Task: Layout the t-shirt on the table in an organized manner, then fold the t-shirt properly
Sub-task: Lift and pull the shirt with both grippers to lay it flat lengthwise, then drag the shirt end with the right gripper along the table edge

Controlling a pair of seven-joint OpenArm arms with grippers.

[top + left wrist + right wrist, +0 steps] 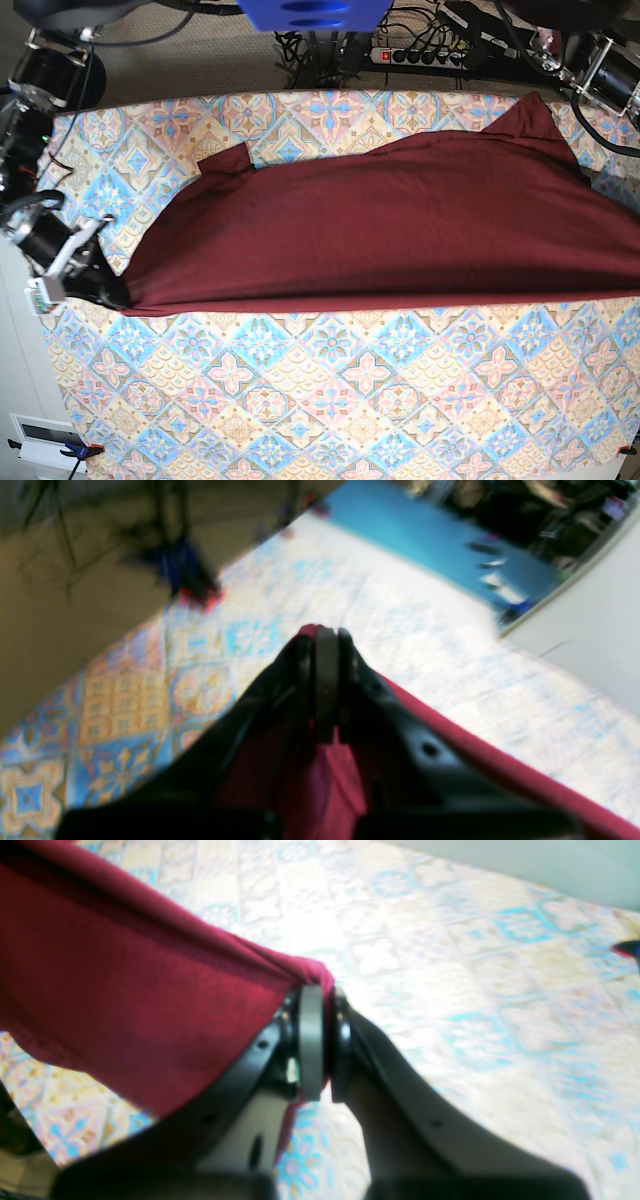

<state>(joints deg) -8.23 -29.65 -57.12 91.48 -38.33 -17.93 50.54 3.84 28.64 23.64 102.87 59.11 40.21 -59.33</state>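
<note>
across the worktop (330,400), with its blue, pink and cream tile-pattern cloth, the dark maroon t-shirt (380,235) is stretched wide from one side to the other, covering most of the far half and leaving the near half of the pattern bare. its near edge runs as one long taut line between the two arms, and a sleeve lies flat toward the far left of the base view, with another peak of cloth at the far right. the right claw (320,1040) sits at the base view's left end of that line, high over the worktop, clenched on a bunched corner of the fabric; the shirt spreads away from it to the left of its wrist view. the left claw (325,680) is out of the base view's right edge; its wrist view shows it clamped on a fold of the same maroon fabric, the cloth's edge trailing off to the lower right above the worktop.
</note>
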